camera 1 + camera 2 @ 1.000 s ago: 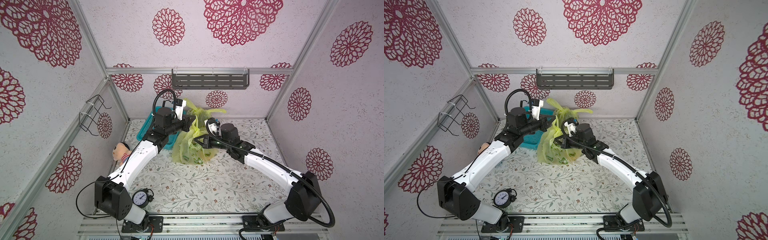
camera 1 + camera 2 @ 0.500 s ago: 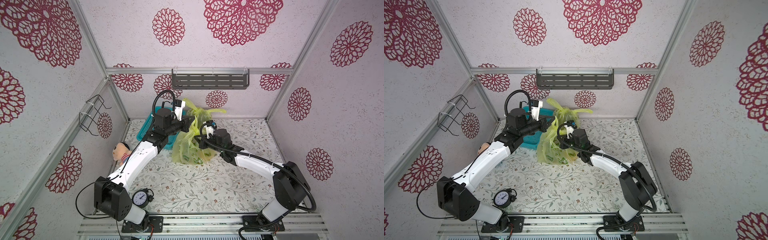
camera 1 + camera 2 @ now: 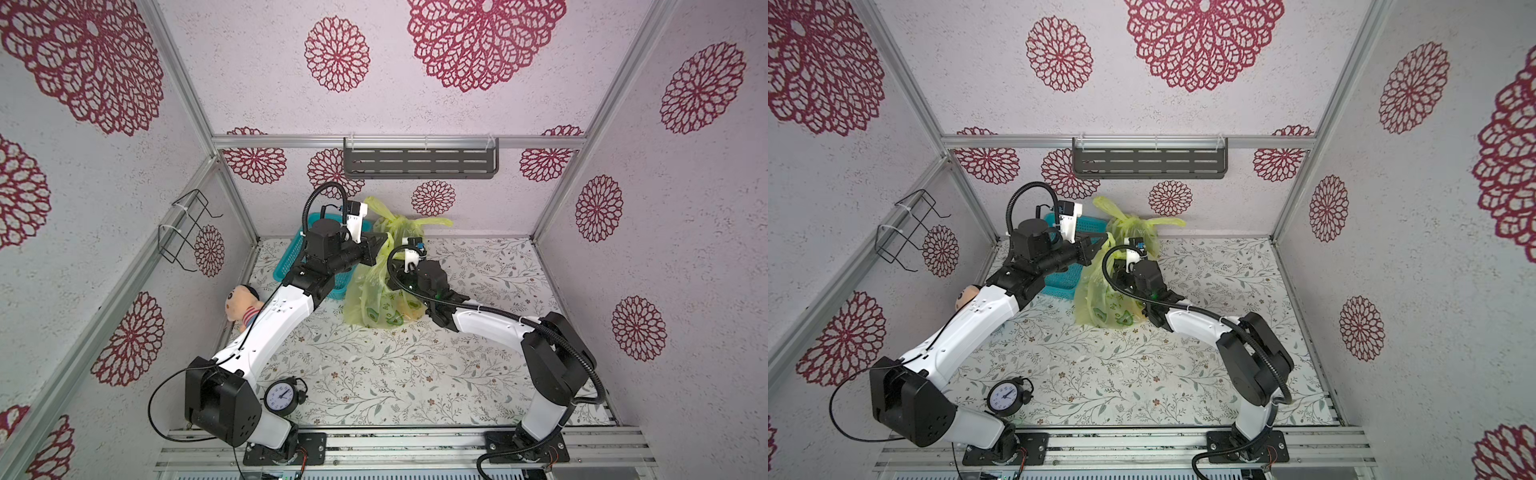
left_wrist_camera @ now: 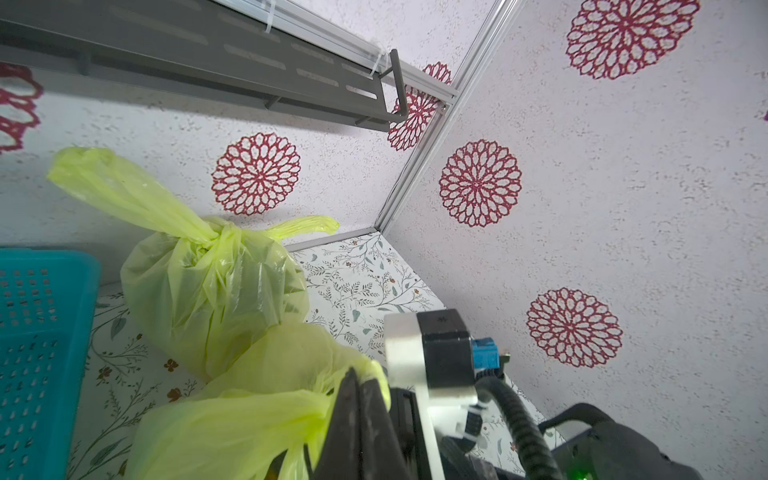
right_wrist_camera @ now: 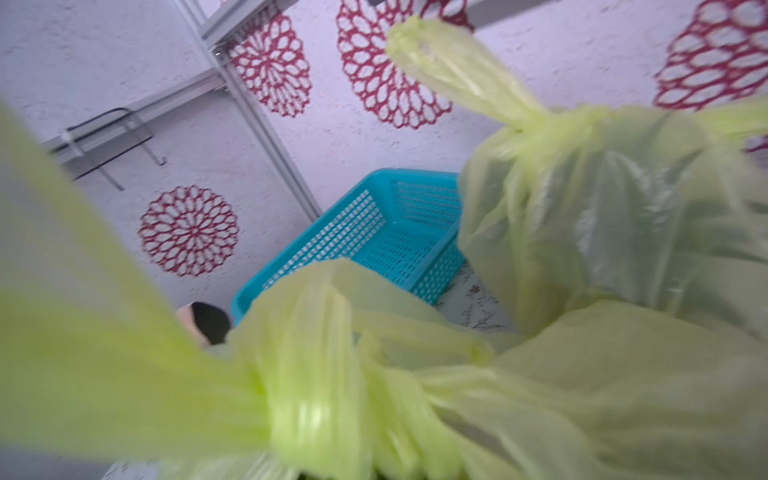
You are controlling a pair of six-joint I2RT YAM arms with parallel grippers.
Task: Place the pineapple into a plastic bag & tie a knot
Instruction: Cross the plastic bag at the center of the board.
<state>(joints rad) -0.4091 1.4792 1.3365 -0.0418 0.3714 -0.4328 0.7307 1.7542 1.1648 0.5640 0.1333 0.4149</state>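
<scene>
Top views first, says Ana: what does it all sit on?

Ben: A worktop [image 3: 478,365] under a cloth printed with leafy sprigs and small flowers. Pale, rough walls [image 3: 249,62] with dark red flower rosettes close it in, joined by an aluminium frame [image 3: 291,142].

Ana: Fixtures?

Ben: One grey slotted shelf [image 3: 419,164] on the back wall, one black wire rack [image 3: 187,232] on the left wall.

Ana: Count the rest.

Ben: Two arms. One teal basket [image 3: 291,257] in the back left corner, one doll [image 3: 241,303] by the left wall, one alarm clock [image 3: 282,397] near the base of the left arm [image 3: 274,328]. Two yellow-green plastic bags: a tied bag [image 3: 399,224] against the back wall, and a front bag [image 3: 374,299] just beside the basket, between the left arm and the right arm [image 3: 486,322].

Ana: The claws?

Ben: In the left wrist view the left claw [image 4: 361,386] is pinched together on a raised handle of the front bag. The right claw [image 3: 1119,276] sits at that bag's top with its fingers together. The right wrist view shows twisted film close to the lens, so I cannot tell whether it grips any.

Ana: And the pineapple?

Ben: I can't make it out as such. Orange and green shapes show through the front bag's lower half, which rests on the worktop.
</scene>
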